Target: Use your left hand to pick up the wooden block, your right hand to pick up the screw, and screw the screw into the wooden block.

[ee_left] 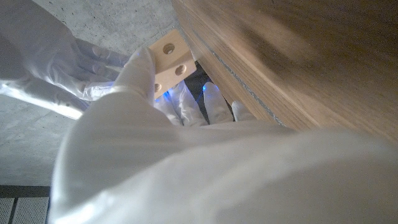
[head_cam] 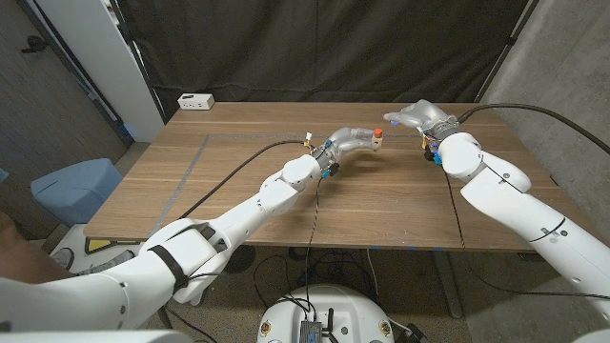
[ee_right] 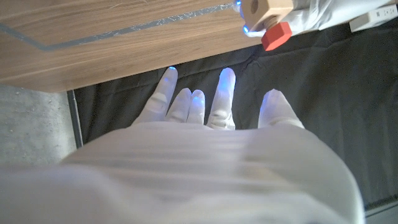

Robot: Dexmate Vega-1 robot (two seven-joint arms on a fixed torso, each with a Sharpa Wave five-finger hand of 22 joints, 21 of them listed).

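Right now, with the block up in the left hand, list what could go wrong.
1. The red-headed screw already sits in the block, but the right hand is open and off it; unless seated, it might drop out.
2. The left hand holds the block above the table; a slip would drop both.
3. Reaching back, the right hand's fingers could knock the block askew.

Both arms reach over mid-table: the left hand [head_cam: 355, 140] grips with fingers closed; the right hand [head_cam: 417, 115] hovers, fingers spread.
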